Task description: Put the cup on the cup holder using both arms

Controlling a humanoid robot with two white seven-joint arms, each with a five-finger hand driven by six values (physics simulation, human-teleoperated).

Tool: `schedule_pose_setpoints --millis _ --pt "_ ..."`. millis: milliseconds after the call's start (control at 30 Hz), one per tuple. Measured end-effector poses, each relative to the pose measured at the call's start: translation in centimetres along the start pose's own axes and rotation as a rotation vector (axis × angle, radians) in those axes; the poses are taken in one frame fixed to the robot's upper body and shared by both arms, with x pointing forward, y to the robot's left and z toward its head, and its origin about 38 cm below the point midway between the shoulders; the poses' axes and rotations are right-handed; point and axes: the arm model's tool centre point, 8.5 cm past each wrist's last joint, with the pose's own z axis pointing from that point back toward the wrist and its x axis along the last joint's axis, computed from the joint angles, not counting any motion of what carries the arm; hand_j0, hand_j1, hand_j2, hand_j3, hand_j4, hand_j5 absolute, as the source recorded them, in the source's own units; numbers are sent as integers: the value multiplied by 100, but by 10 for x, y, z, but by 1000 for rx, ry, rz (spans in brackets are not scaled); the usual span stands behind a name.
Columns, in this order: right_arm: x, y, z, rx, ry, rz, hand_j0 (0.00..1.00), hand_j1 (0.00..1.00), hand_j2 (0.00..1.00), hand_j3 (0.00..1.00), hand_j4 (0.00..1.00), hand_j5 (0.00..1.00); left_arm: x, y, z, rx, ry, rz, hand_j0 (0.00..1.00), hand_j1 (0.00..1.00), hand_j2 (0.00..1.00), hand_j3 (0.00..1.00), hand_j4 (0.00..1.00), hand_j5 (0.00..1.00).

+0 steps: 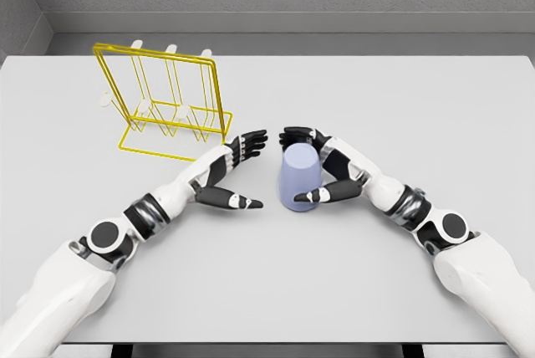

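Lavender plastic is what the cup (pixel 300 178) appears to be made of; it is seen standing on the grey desk (pixel 351 283), a little right of the middle, with its narrower end up and its wider end down on the surface. The right robot hand (pixel 315 166) is wrapped around it: the dark fingers (pixel 294 135) are curled over the far side near the top, and the thumb (pixel 322 195) is pressed along the near side close to the base, so the cup is clamped between them. The white right forearm is seen running in from the lower right corner.

The left robot hand (pixel 234 172) is held just left of the cup, apart from it, with a clear strip of desk between. Its fingers are spread and extended toward the cup, the thumb stretched out below them, and nothing is held in it. Its arm is seen coming in from the lower left corner.

Behind the left robot hand, toward the far left part of the desk, the cup holder (pixel 167 103) is placed: a yellow wire frame with a flat rectangular base and several pale pegs rising from it. No cup is hung on it. It is set apart from the right hand and from the cup.
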Motion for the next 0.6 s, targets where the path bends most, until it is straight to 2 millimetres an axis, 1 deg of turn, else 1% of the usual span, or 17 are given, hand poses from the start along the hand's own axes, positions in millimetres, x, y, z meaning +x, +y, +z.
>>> schedule_pose_setpoints --millis 200,467,600 --pt "-2 0 3 3 10 6 100 100 100 100 100 100 -1 0 -1 2 -1 7 100 100 100 100 100 100" --pt "3 -9 12 -5 28 29 100 100 100 100 100 100 0 -1 -1 2 -3 8 100 100 100 100 100 100" --pt "4 -17 22 -13 50 46 100 100 100 100 100 100 1 -3 -2 -4 -8 8 100 100 100 100 100 100"
